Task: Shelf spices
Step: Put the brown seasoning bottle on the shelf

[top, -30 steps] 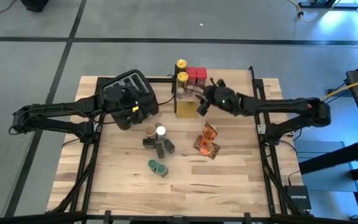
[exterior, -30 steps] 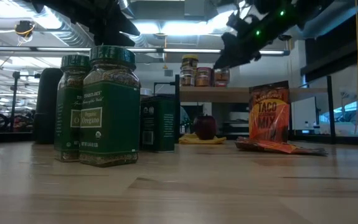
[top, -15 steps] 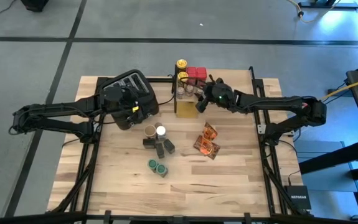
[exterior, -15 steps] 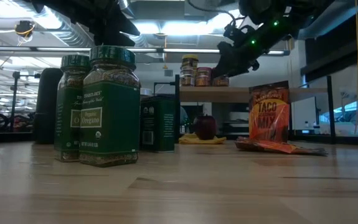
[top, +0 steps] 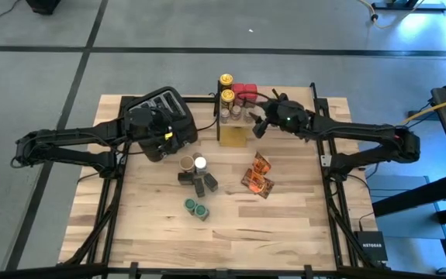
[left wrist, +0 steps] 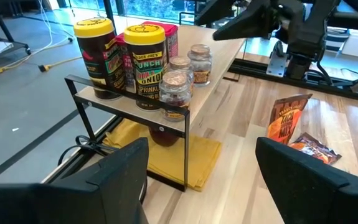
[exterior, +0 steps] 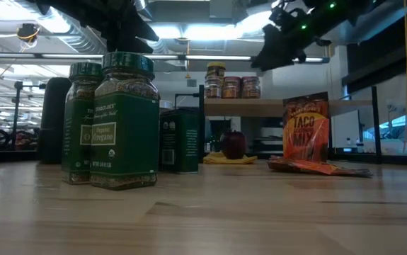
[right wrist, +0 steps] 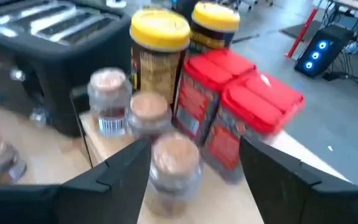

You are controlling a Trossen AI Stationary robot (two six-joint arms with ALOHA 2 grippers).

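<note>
- Two yellow-lidded jars (left wrist: 98, 59) on the shelf (left wrist: 222, 59).
- Two red-lidded tins (right wrist: 228, 112) on the shelf.
- Three small tan-lidded jars (left wrist: 175, 81) on the shelf.
- Two green-lidded jars (exterior: 111, 120) on the bench (top: 285, 225).
- Five other jars (top: 195, 174) clustered mid-bench: one tan lid, one white, three dark.
- Two foil packets (top: 258, 175) on the right.
- One toaster (top: 160, 120) on the left.

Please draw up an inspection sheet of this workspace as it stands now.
Surface: wooden table, mostly bare at the front.
Job's things: shelf holds yellow-lidded jars, red tins, small jars; more jars and packets on the table.
Clutter: toaster.
Grippers: right gripper open beside the shelf; left gripper open over the toaster.
Cables: yellow cable on the floor.
Surroundings: grey floor; no person seen.
</note>
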